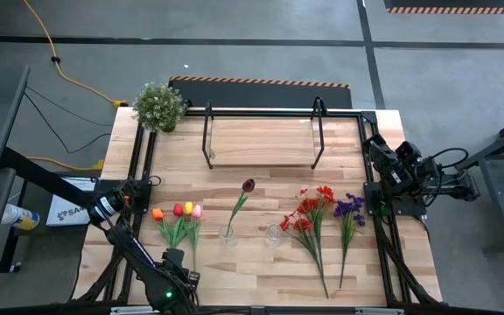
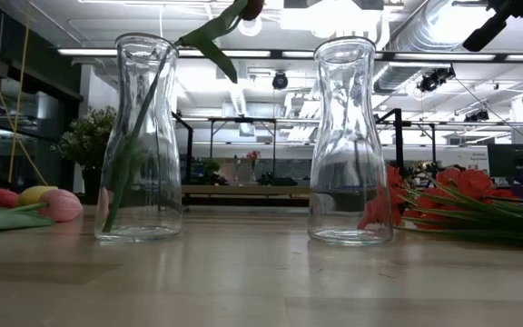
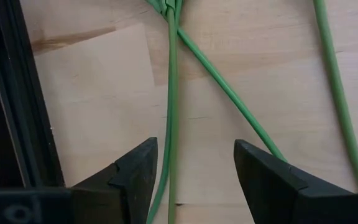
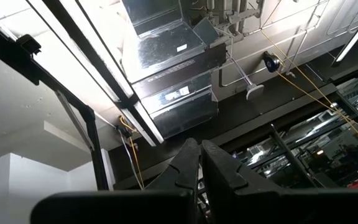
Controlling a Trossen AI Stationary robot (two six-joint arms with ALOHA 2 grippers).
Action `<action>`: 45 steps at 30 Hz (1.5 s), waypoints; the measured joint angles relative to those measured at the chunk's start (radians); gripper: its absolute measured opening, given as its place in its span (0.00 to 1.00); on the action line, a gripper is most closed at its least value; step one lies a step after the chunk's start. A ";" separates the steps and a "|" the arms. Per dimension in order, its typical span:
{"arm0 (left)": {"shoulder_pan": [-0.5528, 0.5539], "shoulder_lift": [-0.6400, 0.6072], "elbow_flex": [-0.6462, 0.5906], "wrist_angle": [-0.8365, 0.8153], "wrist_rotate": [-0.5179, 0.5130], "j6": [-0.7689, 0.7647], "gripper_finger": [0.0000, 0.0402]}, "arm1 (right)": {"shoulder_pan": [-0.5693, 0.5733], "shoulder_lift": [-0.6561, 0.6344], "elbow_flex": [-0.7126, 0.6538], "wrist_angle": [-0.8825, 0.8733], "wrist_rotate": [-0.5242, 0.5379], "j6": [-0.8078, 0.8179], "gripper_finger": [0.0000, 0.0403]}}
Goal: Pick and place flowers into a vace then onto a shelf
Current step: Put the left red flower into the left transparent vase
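Presently the left gripper is low over the near left of the worktop, fingers spread and holding nothing, set astride the green stems of the tulip bunch. In the left wrist view two stems run close side by side between the two fingers and a third crosses them at an angle; a fourth lies apart to one side. No contact with any stem is evident.

The right gripper is parked at the right edge of the worktop, fingers pressed together on nothing, its camera pointing at the ceiling.

Two clear glass vases stand near the middle front. The left vase already holds one maroon tulip, leaning. The right vase is empty. Red sprays and purple sprays lie flat to the right of the vases. The shelf stands behind them with nothing on it, and a potted plant sits at the far left corner.

Handling assessment: the flowers are judged light, with thin, springy stems that will bend and swing once lifted; the smooth stems may twist or slide in the grip. Hold is best taken on a single stem in the lower half, clear of the crossing point, so that a neighbour is not dragged along. The vases are glass, narrow-necked and liable to tip if a stem strikes the rim sideways.
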 joint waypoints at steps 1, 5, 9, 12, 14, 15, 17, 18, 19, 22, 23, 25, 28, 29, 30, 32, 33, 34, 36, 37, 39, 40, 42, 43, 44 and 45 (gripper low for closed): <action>0.000 0.000 0.000 -0.001 0.000 0.000 0.61 | 0.000 0.000 0.000 0.000 0.000 0.000 0.03; 0.000 0.000 0.000 0.000 0.000 -0.001 0.61 | 0.000 0.000 0.000 0.000 0.000 0.000 0.03; 0.000 0.000 0.000 0.000 0.000 -0.003 0.59 | 0.000 0.000 0.000 0.000 0.000 0.000 0.03; 0.000 0.000 0.000 0.000 0.000 -0.003 0.54 | 0.000 0.000 0.000 0.000 0.000 0.000 0.03; 0.000 0.001 0.000 0.000 -0.001 -0.003 0.50 | 0.000 0.000 0.000 0.000 0.000 0.000 0.03; 0.000 0.001 0.000 0.000 -0.001 -0.003 0.47 | 0.000 0.000 0.000 0.000 0.000 0.000 0.03; 0.000 0.001 0.000 0.000 -0.001 -0.003 0.42 | 0.000 0.000 0.000 0.000 0.000 0.000 0.03; 0.000 0.001 0.000 0.000 -0.001 -0.003 0.40 | 0.000 0.000 0.000 0.000 0.000 0.000 0.03; 0.000 0.001 0.000 0.000 -0.001 -0.003 0.37 | 0.000 0.000 0.000 0.000 0.000 0.000 0.03; 0.000 0.001 0.000 0.000 -0.002 -0.003 0.31 | 0.000 0.000 0.000 0.000 0.000 0.000 0.03; 0.000 0.001 0.000 0.000 -0.002 -0.003 0.29 | 0.000 0.000 0.000 0.000 0.000 0.000 0.03; 0.000 0.001 0.000 0.000 -0.002 -0.003 0.26 | 0.000 0.000 0.000 0.000 0.000 0.000 0.03; 0.000 0.001 0.000 0.000 -0.002 -0.003 0.23 | 0.000 0.000 0.000 0.000 0.000 0.000 0.03; 0.000 0.001 0.000 0.000 -0.001 -0.003 0.22 | 0.000 0.000 0.000 0.000 0.000 0.000 0.03; 0.000 0.001 0.000 0.000 -0.001 -0.003 0.22 | 0.000 0.000 0.000 0.000 0.000 0.000 0.03; 0.000 0.001 0.000 0.000 -0.001 -0.003 0.22 | 0.000 0.000 0.000 0.000 0.000 0.000 0.03; 0.000 0.001 0.000 0.000 -0.001 -0.003 0.23 | 0.000 0.000 0.000 0.000 0.000 0.000 0.03; 0.000 0.001 0.000 -0.001 -0.001 -0.003 0.24 | 0.000 0.000 0.000 0.000 0.000 0.000 0.03; 0.000 0.001 0.000 -0.001 -0.001 -0.003 0.26 | 0.000 0.000 0.000 0.000 0.000 0.000 0.03; 0.000 0.001 0.000 -0.001 -0.001 -0.003 0.27 | 0.000 0.000 0.000 0.000 0.000 0.000 0.03; 0.000 0.001 0.000 -0.001 -0.001 -0.003 0.30 | 0.000 0.000 0.000 0.000 0.000 0.000 0.03; 0.000 0.001 -0.001 0.000 0.000 -0.002 0.32 | 0.000 0.000 0.000 0.000 0.000 0.000 0.03; 0.000 0.001 -0.018 0.019 0.000 -0.002 0.34 | 0.000 0.000 0.000 0.000 0.000 0.000 0.03; 0.000 0.001 -0.030 0.038 0.000 -0.002 0.35 | 0.000 0.000 0.000 0.000 0.000 0.000 0.03; 0.000 0.002 -0.043 0.061 0.000 -0.002 0.36 | 0.000 0.000 0.000 0.000 0.000 0.000 0.03; 0.000 0.002 -0.057 0.088 0.001 -0.002 0.37 | 0.000 0.000 0.000 0.000 0.000 0.000 0.03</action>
